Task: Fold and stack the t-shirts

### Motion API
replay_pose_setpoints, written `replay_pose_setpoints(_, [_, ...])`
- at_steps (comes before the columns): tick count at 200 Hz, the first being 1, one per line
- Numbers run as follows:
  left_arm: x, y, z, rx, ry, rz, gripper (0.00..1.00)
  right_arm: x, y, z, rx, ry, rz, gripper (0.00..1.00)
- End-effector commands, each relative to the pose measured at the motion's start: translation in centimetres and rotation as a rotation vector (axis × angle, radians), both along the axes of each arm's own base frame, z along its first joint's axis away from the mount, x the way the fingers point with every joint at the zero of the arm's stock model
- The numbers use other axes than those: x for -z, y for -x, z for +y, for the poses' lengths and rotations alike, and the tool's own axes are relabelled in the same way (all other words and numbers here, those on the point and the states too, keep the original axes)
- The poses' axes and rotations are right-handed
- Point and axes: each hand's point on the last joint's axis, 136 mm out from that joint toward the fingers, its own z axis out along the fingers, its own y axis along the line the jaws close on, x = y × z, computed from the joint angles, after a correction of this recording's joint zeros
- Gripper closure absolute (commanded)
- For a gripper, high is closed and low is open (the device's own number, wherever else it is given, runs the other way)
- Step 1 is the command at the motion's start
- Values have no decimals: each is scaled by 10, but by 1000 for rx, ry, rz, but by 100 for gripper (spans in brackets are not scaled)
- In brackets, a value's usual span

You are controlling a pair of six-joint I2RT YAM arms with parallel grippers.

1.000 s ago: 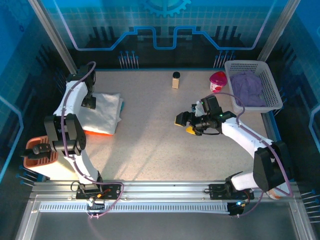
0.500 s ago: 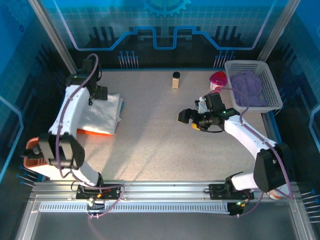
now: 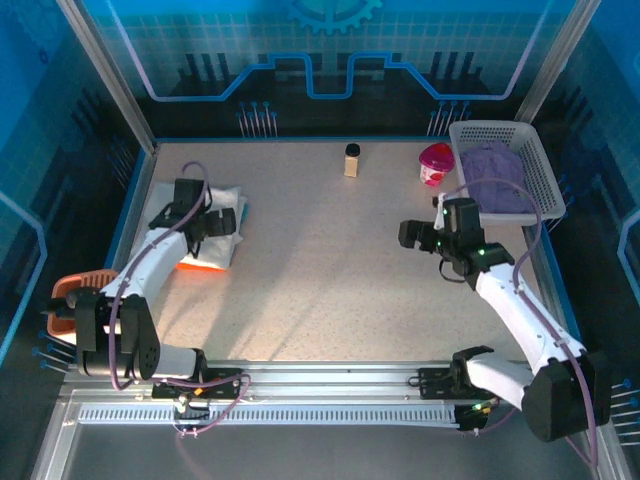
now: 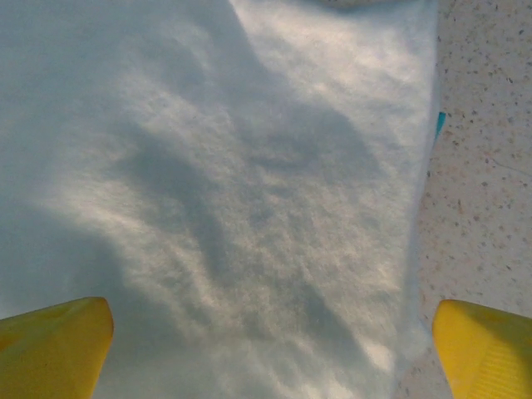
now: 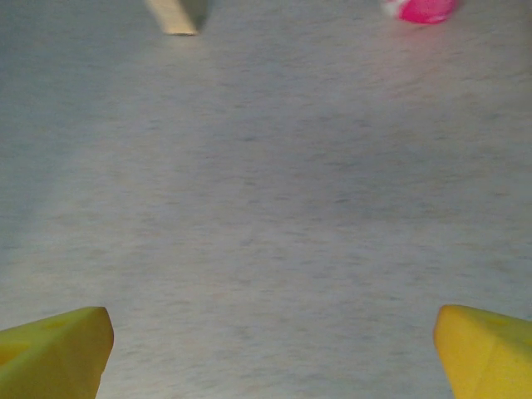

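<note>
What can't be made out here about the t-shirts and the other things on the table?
Teal t-shirt: left wrist view, buried under the white t-shirt; just a sliver pokes out.
Orange t-shirt: top view, under the white one; its fold is hidden.
Pink cup and small bottle: right wrist view, blurred, cut by the top edge.
Purple cloth in the basket: top view, too small to identify.

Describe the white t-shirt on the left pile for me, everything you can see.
The white t-shirt is folded into a soft, faintly wrinkled rectangle at the left of the table. It lies flat above the orange shirt, with a teal edge peeking out beside it. The open left gripper is over it; contact unclear.
</note>
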Motion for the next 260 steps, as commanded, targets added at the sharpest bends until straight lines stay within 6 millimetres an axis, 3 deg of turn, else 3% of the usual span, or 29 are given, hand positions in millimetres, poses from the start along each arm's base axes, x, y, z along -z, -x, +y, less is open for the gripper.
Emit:
replay_pose_setpoints(1, [-25,-32,-1,6,19,-255,1,-7,-9,-32,71,151,-146,0])
replay_pose_setpoints(59, [-11,-34,-8,43,31,-394,1,29,-15,-47,74,228,-257,0])
replay_pose_setpoints(102, [2,-31,-11,70,27,-419,1,29,-29,-38,31,188,-352,0])
replay_pose_setpoints(160, [6,-29,-14,88,25,-498,1,21,-49,-35,-37,157,-445,0])
replay_pose_setpoints(205, [15,-27,-14,86,23,-524,1,19,-65,-21,-122,102,-491,0])
replay_pose_setpoints(237, [15,-27,-14,84,18,-527,1,47,-80,-16,-155,100,-462,0])
replay_pose_setpoints(260, [17,-26,-17,98,11,-540,1,49,-87,-23,-110,120,-416,0])
